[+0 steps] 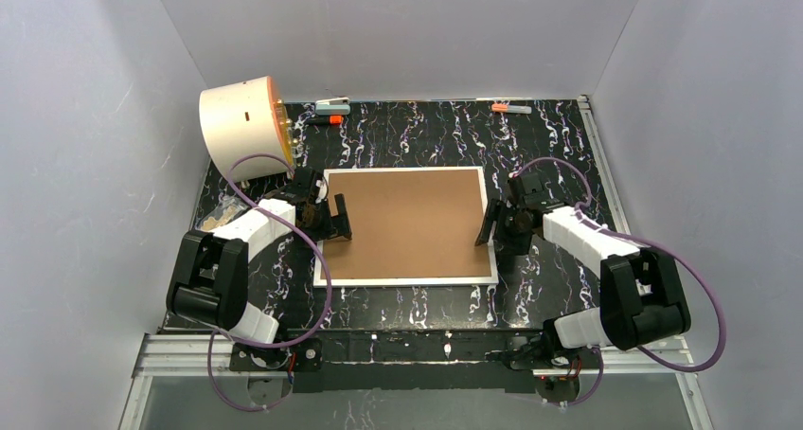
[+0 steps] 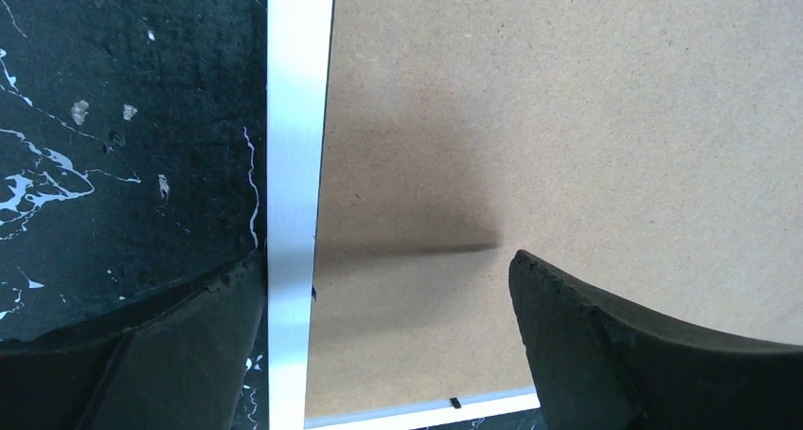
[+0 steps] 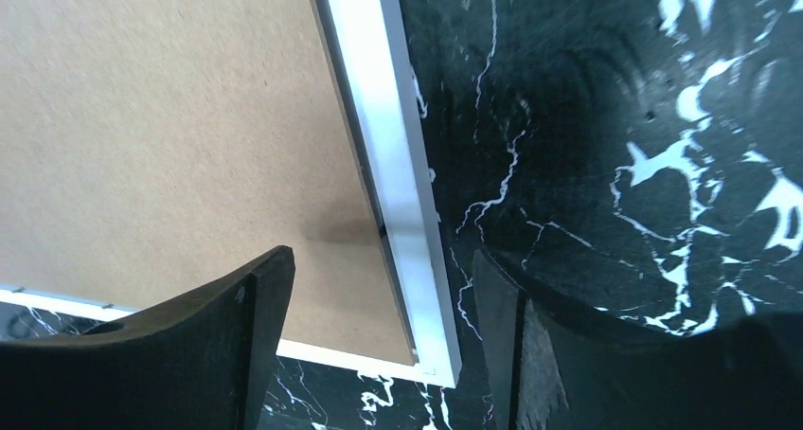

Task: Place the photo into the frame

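The frame [image 1: 407,223] lies flat in the middle of the black marbled table, brown board back up, thin white edge all round. My left gripper [image 1: 330,220] is open and straddles the frame's left edge [image 2: 294,117], one finger over the table, the other over the board. My right gripper [image 1: 492,229] is open and straddles the frame's right edge [image 3: 379,98] near its front corner in the same way. In the wrist views the left gripper [image 2: 383,269] and right gripper [image 3: 382,259] hold nothing. The photo is not in view.
A cream cylinder [image 1: 241,127] lies on its side at the back left. Two orange-tipped markers [image 1: 331,108] [image 1: 511,108] lie along the back wall. A small pale wrapped item [image 1: 220,214] sits at the left edge. Grey walls close in three sides.
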You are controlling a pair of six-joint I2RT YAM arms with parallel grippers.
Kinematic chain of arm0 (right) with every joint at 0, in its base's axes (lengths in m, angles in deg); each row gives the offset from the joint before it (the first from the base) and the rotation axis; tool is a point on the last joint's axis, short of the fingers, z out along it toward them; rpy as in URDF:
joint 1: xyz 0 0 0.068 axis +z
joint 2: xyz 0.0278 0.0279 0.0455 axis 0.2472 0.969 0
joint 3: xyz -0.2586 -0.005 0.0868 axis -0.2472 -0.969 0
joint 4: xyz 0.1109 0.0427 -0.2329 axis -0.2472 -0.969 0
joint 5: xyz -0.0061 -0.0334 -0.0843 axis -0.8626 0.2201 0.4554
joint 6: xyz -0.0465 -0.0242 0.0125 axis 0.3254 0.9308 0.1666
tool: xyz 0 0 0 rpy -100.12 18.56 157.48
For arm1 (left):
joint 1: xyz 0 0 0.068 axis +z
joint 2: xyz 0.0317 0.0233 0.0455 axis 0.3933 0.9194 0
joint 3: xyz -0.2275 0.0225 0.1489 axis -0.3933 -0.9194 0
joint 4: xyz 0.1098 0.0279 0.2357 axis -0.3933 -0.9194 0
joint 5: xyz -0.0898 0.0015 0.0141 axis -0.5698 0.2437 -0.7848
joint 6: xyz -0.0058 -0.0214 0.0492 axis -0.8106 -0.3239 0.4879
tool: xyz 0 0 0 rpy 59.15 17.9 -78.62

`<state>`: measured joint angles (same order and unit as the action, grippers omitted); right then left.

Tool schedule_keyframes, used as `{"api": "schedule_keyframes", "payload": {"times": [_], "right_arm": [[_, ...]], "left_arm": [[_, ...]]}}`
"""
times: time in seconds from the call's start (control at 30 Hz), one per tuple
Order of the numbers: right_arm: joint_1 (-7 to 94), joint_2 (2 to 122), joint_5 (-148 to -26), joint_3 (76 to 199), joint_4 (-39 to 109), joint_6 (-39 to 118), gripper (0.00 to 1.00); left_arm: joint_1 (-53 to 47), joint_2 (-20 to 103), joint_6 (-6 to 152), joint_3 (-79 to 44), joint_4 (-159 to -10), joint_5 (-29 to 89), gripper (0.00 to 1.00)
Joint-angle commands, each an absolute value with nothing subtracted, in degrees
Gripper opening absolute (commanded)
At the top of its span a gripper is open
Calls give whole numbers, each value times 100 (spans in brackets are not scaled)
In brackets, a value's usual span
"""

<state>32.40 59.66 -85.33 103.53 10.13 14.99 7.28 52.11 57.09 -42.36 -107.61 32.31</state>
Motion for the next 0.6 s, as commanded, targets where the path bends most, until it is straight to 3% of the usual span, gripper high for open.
{"api": "schedule_keyframes", "payload": {"times": [0.0, 0.23, 0.57], "right_arm": [[3095, 5770, -8264, 10819, 800, 1492, 77], [3088, 5842, -8717, 10829, 895, 1628, 51], [3087, 6232, -8871, 10606, 972, 1604, 50]], "left_arm": [[667, 5251, 5624, -4369, -10636, 2663, 96], [680, 5318, 5583, -4406, -10552, 2564, 92], [690, 5380, 5574, -4400, -10547, 2544, 90]]}}
